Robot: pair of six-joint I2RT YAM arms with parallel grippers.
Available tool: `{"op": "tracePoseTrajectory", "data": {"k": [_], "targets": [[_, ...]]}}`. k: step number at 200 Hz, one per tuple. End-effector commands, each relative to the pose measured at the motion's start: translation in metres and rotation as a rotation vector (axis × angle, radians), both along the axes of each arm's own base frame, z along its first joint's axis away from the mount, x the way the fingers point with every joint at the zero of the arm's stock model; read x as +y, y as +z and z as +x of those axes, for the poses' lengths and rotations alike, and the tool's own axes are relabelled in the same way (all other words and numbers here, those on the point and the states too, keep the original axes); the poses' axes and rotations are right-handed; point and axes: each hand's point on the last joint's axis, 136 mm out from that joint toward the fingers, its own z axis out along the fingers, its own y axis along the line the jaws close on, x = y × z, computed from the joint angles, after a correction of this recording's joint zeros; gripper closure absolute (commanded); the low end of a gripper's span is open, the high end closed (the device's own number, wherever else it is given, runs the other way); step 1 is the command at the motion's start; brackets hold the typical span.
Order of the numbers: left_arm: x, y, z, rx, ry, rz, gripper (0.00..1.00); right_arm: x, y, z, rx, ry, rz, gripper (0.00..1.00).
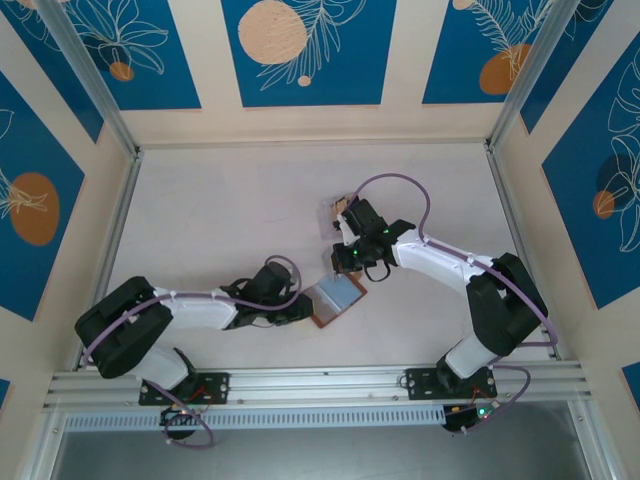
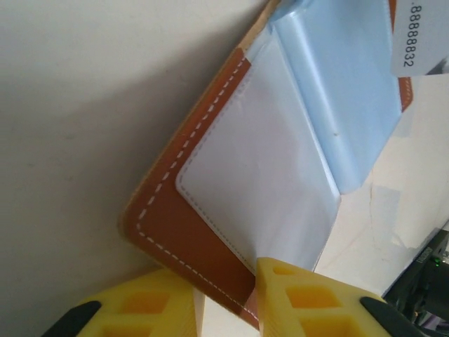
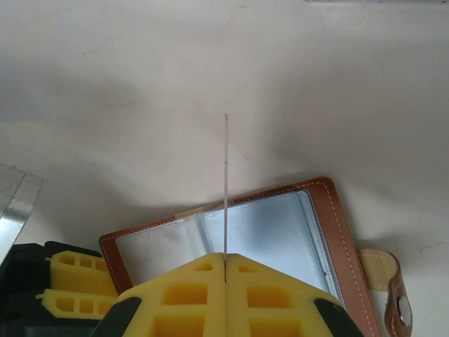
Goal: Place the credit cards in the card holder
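I see my right gripper (image 3: 225,263) clenched on a thin card (image 3: 225,175), held edge-on above the open card holder (image 3: 280,225) lying on the table (image 1: 220,210), while my left gripper (image 2: 228,298) straddles its brown corner, and I cannot tell whether it grips.

Right gripper (image 3: 225,270) pinches a credit card (image 3: 225,182) edge-on to its wrist camera, so we can't read the face. Its fingers hide the card holder's (image 3: 280,225) near edge, and the closing tab (image 3: 393,295) runs off the bottom. On the left wrist view, the left gripper (image 2: 228,309) covers the holder's corner and we can't tell if it touches. A numbered card (image 2: 419,35) is cropped top right.
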Motion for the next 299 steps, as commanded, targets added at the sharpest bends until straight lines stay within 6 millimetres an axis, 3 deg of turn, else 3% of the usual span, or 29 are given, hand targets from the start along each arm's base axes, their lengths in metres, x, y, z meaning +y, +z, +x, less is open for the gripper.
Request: {"op": "tracePoseTrajectory", "data": {"k": [1,66,96,141,188,299], "targets": [[-0.001,0.002,0.009,-0.023,0.005,0.021,0.79,0.0,0.004,-0.005,0.005,0.011,0.028,1.0],[0.017,-0.011,0.019,-0.037,-0.077,0.178,0.9,-0.003,0.003,-0.016,0.027,-0.006,0.113,1.0],[0.021,-0.018,0.02,-0.031,-0.109,0.229,0.91,-0.003,0.005,-0.02,0.02,-0.033,0.201,1.0],[0.028,-0.025,0.021,-0.02,-0.14,0.283,0.91,-0.008,-0.008,-0.017,0.006,-0.08,0.28,1.0],[0.033,-0.032,0.019,-0.002,-0.144,0.309,0.91,-0.013,-0.018,-0.013,-0.011,-0.111,0.294,1.0],[0.035,-0.034,0.019,0.01,-0.15,0.333,0.91,-0.015,-0.041,-0.024,0.045,-0.14,0.343,1.0]]}}
